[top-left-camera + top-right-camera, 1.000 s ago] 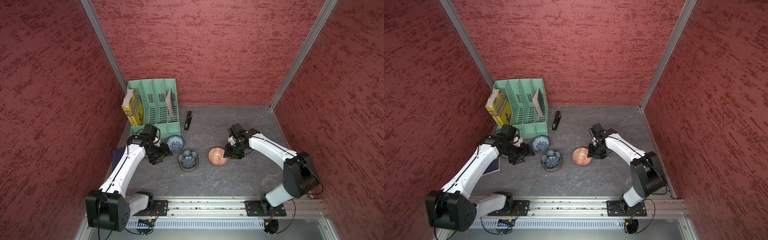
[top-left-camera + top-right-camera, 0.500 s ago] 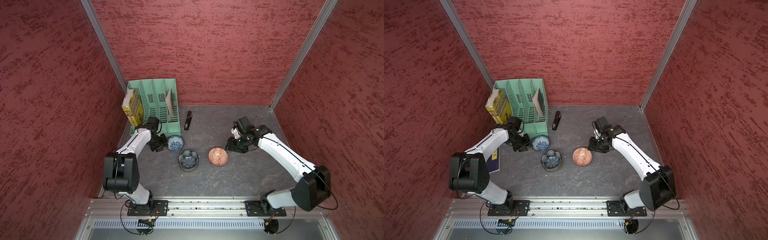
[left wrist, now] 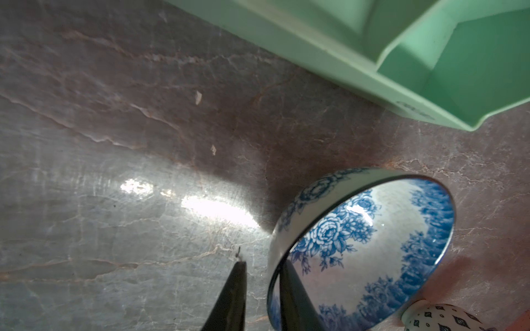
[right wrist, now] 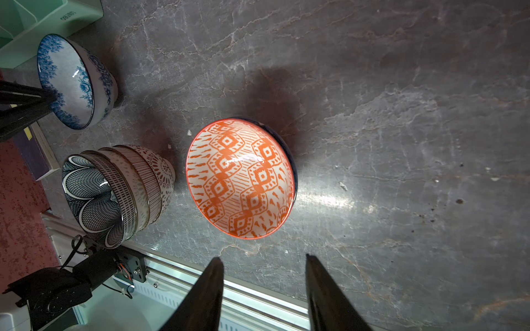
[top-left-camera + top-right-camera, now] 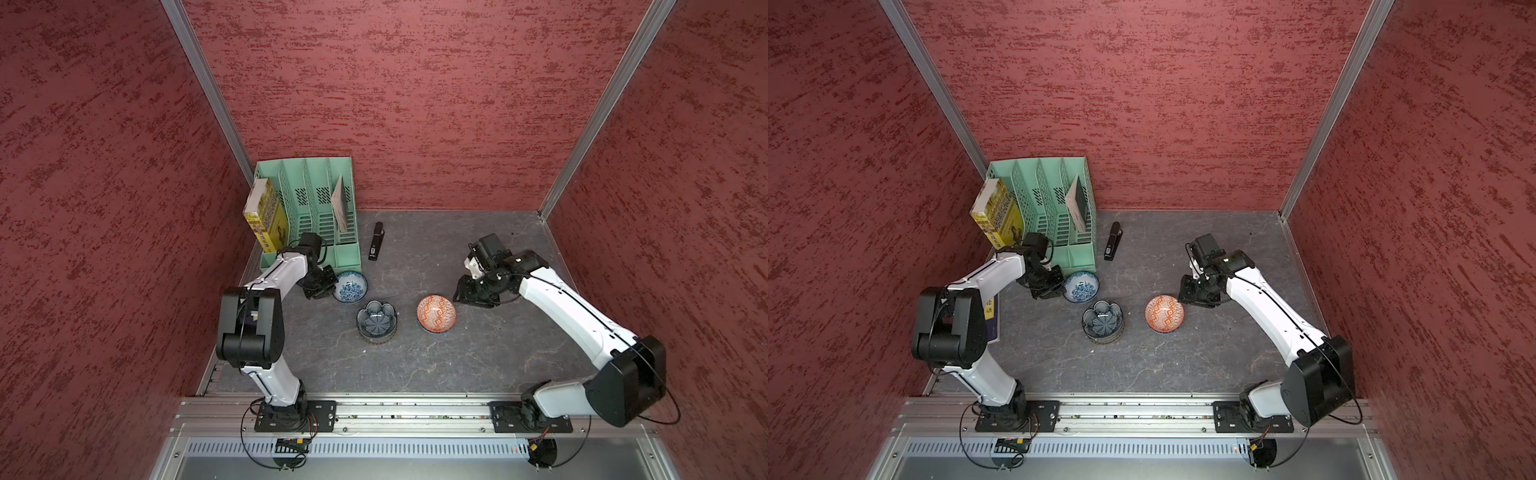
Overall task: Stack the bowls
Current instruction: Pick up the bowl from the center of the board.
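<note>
Left gripper (image 3: 262, 262): my jaws narrow, astride the blue-white bowl's (image 3: 372, 243) rim; whether they pinch it, I cannot tell. Right gripper (image 4: 263, 256): my jaws apart, empty, near the orange bowl (image 4: 241, 177).

Your left gripper (image 5: 329, 286) at blue-white bowl (image 5: 351, 286) rim; your right gripper (image 5: 460, 296) just beside orange-red bowl (image 5: 436, 314); flower-shaped bowl (image 5: 376, 320) between those two.

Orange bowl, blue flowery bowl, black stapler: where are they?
orange bowl (image 4: 241, 179), right wrist view, inner middle
blue flowery bowl (image 3: 372, 252), left wrist view, inner middle
black stapler (image 5: 376, 243), in a top view, its middle
</note>
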You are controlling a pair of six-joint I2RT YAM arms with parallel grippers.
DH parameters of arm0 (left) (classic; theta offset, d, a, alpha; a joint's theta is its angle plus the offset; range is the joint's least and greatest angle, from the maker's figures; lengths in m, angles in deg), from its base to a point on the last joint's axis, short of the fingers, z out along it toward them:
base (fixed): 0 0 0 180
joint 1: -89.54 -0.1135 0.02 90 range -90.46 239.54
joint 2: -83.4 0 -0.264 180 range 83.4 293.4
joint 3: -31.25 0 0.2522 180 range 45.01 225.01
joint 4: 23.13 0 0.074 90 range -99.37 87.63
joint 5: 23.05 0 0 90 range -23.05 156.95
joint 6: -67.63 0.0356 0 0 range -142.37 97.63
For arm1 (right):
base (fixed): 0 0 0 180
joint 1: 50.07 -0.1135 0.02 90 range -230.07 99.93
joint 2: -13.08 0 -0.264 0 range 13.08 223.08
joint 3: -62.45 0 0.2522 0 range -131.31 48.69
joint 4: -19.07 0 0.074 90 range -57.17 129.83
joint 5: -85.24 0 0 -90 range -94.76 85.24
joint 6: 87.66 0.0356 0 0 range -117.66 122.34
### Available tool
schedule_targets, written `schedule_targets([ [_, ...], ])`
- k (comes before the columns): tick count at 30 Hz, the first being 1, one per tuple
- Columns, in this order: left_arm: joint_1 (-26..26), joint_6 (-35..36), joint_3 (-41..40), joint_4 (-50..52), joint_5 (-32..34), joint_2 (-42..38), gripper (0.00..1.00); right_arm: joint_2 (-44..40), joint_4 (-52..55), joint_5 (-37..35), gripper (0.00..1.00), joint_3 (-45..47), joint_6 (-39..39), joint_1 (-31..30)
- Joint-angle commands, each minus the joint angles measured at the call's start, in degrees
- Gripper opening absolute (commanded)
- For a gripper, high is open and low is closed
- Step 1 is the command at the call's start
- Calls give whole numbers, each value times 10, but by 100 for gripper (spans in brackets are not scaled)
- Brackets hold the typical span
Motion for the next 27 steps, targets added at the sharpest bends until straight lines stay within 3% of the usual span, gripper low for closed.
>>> schedule_targets([
  [1,0,9,-4,-20,0,10,21,-1,3,-5,48,0,-5,3],
  [16,5,12,-6,-23,-10,24,16,-2,2,-1,47,7,-6,3],
  [23,4,16,-7,-16,-13,19,0,0,-1,-2,47,12,-7,3],
  [27,5,19,-5,3,-11,-1,0,0,0,-2,47,8,-8,3],
])
